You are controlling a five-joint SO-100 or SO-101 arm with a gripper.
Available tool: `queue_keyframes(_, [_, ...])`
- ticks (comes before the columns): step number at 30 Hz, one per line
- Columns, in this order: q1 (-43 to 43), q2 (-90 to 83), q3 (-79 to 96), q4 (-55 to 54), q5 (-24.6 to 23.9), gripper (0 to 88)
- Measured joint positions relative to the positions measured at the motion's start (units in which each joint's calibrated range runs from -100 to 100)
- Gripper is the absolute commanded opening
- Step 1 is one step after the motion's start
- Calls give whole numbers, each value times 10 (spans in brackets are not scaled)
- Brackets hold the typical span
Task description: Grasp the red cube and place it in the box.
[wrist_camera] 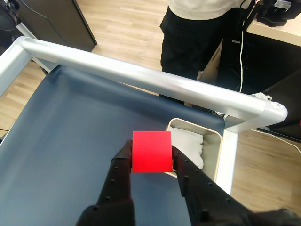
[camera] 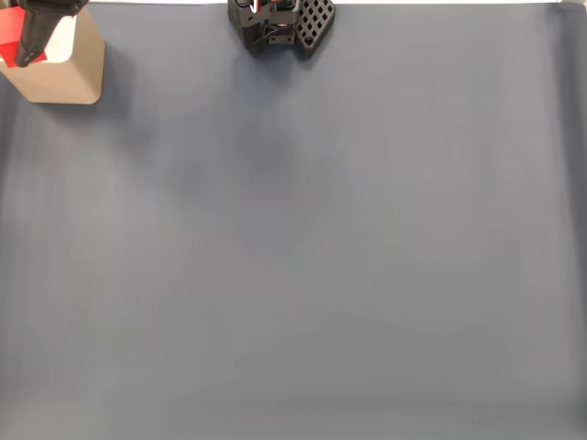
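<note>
The red cube [wrist_camera: 151, 151] is clamped between my gripper's [wrist_camera: 151, 157] two black fingers [wrist_camera: 121, 172] in the wrist view, held in the air just left of the box's near wall. The box [wrist_camera: 217, 148] is tan with a white lining and stands open by the table's corner. In the fixed view the box [camera: 69, 78] sits at the top left corner. The gripper [camera: 23, 50] hangs over its left part, with a bit of the red cube [camera: 7, 46] showing at the frame's edge.
The table is covered by a dark blue-grey mat [camera: 303, 257]. The arm's black base [camera: 275, 23] stands at the top middle. A silver rail [wrist_camera: 141, 77] bounds the table's edge, and a person in dark trousers [wrist_camera: 188, 40] stands beyond it.
</note>
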Motion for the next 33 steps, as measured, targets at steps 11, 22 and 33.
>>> queue_keyframes(11, [30,23,-19,-4,0,9])
queue_keyframes(22, [69,25,-19,-20,0,8])
queue_keyframes(33, [112,25,25,-57,0,7])
